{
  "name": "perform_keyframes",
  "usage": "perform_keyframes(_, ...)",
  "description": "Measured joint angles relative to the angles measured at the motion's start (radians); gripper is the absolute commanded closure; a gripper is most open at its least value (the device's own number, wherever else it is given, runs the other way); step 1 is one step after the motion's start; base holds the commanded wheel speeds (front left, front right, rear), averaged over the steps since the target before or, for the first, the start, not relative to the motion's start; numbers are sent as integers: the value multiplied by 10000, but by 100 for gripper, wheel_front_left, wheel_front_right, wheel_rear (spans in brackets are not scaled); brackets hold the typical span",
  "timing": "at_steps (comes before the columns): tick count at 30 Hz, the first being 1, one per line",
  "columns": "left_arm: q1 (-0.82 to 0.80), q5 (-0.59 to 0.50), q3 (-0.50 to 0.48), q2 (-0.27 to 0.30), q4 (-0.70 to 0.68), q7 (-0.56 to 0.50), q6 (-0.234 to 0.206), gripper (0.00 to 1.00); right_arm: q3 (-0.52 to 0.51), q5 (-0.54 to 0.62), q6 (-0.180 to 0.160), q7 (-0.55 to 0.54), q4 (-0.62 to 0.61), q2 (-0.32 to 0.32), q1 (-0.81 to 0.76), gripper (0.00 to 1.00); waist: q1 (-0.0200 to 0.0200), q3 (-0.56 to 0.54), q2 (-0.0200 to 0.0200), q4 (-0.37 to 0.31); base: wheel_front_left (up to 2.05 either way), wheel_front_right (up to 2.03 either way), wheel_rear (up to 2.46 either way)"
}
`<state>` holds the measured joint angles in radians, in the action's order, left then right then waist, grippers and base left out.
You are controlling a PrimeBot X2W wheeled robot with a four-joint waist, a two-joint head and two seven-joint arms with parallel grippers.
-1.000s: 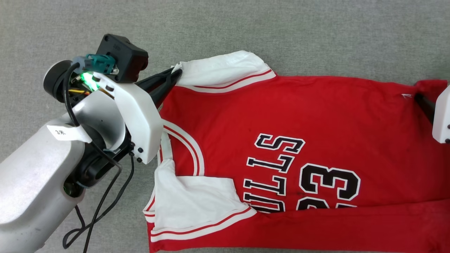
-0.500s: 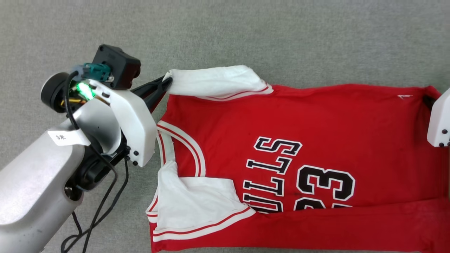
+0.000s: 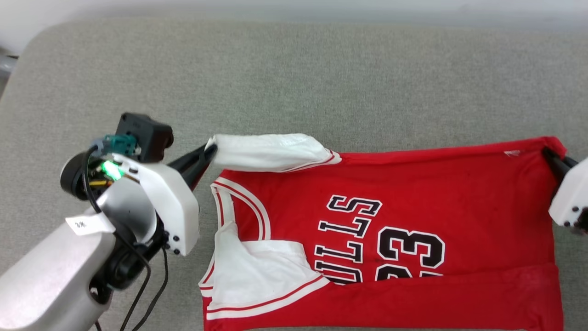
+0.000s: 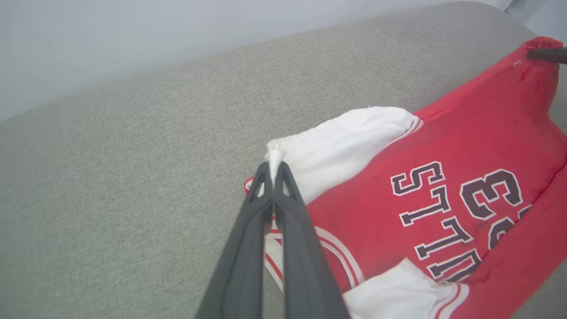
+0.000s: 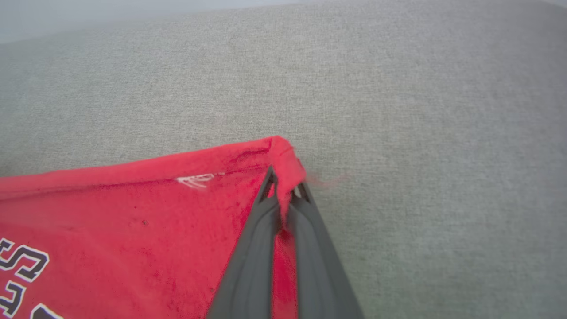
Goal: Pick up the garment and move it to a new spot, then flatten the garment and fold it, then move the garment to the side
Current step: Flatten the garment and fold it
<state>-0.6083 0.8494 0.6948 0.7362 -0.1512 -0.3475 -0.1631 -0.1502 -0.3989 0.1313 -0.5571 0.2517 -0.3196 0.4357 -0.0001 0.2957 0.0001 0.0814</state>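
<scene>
Red cloth of the garment (image 3: 413, 193) lies across the grey-covered bench (image 3: 321, 69), on the robot's side of both hands. Its nearest long edge is turned over into a red band (image 3: 413, 299) that hides the lower part of the chest lettering (image 3: 367, 230). The near white sleeve (image 3: 262, 271) is laid inward over the chest, closer to the robot than the left hand and slightly toward the right hand. Judgement: one lengthwise fold is made and the second is being set up.

Left hand (image 3: 207, 152): clenched on the tip of the far white sleeve (image 3: 271, 151), with a tuft of white cloth (image 4: 274, 157) standing out past its fingertips. Right hand (image 3: 549, 154): clenched on the far hem corner (image 5: 283, 155), red cloth bunched between its fingers. The far edge runs fairly straight from one hand to the other and appears raised, while the rest of the garment rests on the bench.

Judgement: gripping both ends keeps that edge straight, so it can be carried toward the near side without sagging. Risk: the sleeve grip takes very little cloth and may slip.

Beyond both hands lies bare bench covering.
</scene>
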Motion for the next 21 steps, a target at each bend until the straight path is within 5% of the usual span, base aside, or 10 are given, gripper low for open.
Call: perform_keyframes(21, 3126, 520, 721, 424, -479, 600, -660, 100, 585, -2234, -2, 863, -1200, -514, -3396, 100, 0, -1352, 0, 147, 0, 0, 0)
